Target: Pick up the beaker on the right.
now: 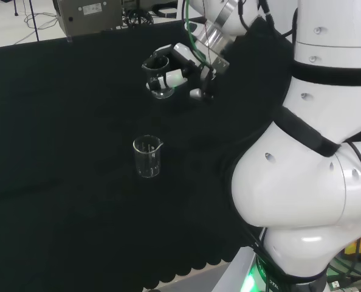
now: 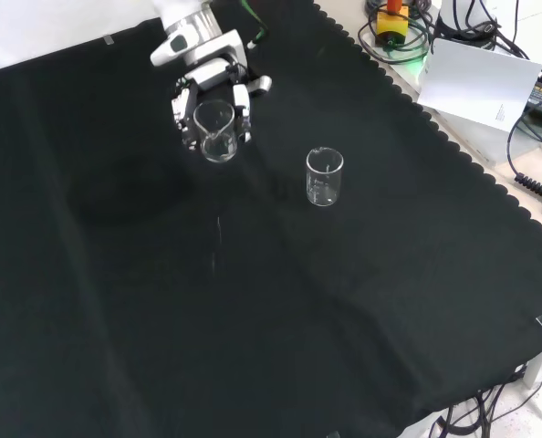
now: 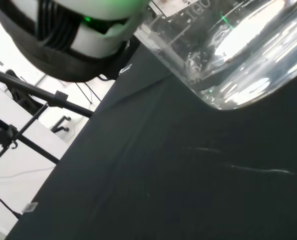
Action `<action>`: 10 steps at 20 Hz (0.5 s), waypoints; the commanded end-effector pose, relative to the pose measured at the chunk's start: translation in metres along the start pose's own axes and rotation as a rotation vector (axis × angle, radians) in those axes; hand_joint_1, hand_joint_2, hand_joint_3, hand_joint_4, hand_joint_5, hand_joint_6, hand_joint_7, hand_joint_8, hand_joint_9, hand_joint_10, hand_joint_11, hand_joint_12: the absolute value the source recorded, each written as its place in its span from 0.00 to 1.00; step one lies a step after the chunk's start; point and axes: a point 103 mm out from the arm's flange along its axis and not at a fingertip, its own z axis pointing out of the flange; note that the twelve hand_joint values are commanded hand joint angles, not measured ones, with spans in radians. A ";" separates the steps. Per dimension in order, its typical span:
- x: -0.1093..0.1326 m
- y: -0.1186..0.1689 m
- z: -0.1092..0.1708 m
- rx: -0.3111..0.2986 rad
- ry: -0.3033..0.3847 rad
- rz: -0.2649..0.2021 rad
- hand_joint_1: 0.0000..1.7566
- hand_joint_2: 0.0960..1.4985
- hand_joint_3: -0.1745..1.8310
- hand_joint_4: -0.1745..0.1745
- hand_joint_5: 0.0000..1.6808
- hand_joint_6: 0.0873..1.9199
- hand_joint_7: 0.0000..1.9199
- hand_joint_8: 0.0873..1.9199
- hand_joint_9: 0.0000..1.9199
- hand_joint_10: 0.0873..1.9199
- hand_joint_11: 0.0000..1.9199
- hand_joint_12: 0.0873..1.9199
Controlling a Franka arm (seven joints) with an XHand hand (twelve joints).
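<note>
A clear glass beaker [image 1: 158, 78] hangs above the cloth with my hand [image 1: 182, 68] shut round it; in the front view this beaker [image 2: 214, 131] sits between the black and white fingers [image 2: 243, 99] near the top of the cloth. In the wrist view its glass base [image 3: 233, 55] looms close, with a fingertip [image 3: 83, 35] beside it. A second clear beaker [image 1: 147, 156] stands upright on the cloth nearer the bench's front edge in the head view; in the front view that beaker [image 2: 324, 176] stands to the right of the held one, apart from the hand.
The arm's white links [image 1: 314, 158] take up the head view's right side. A grey box [image 1: 89, 15] sits beyond the cloth's far edge. A white sheet [image 2: 476, 82] and cables [image 2: 399, 23] lie off the cloth's scalloped edge in the front view.
</note>
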 end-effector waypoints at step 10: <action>0.035 -0.083 -0.039 0.082 -0.180 0.016 0.65 0.64 0.11 0.49 0.72 0.31 0.89 0.05 0.92 0.00 0.77 0.27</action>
